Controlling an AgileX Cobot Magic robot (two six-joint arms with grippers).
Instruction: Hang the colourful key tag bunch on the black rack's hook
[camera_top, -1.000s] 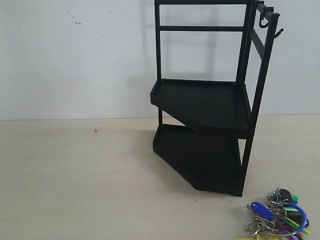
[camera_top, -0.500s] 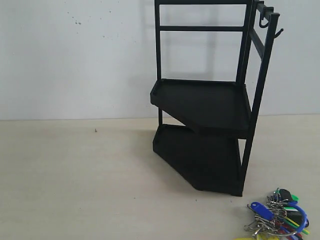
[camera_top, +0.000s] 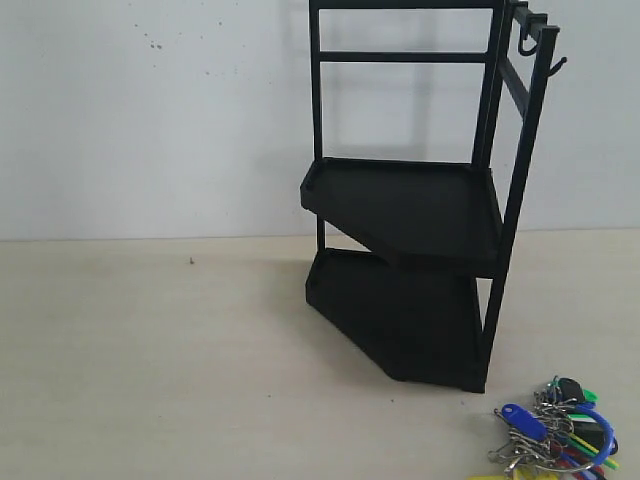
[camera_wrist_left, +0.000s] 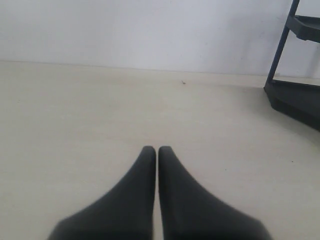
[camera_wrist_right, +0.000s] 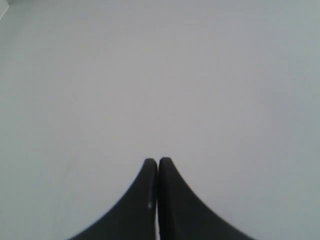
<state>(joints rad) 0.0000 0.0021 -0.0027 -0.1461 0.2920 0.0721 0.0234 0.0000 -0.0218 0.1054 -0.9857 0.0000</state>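
No writing, number, brand or sign can be read anywhere from where I stand. The colourful key tag bunch (camera_top: 556, 438), small red, blue, yellow and green plastic tags on silver rings, lies on the pale table top (camera_top: 150, 360) near the foot of the tall black metal two-tier rack (camera_top: 405, 205). Its tags are too small in the exterior view to tell whether any of them carries lettering. The rack's trays and bars show only plain black.
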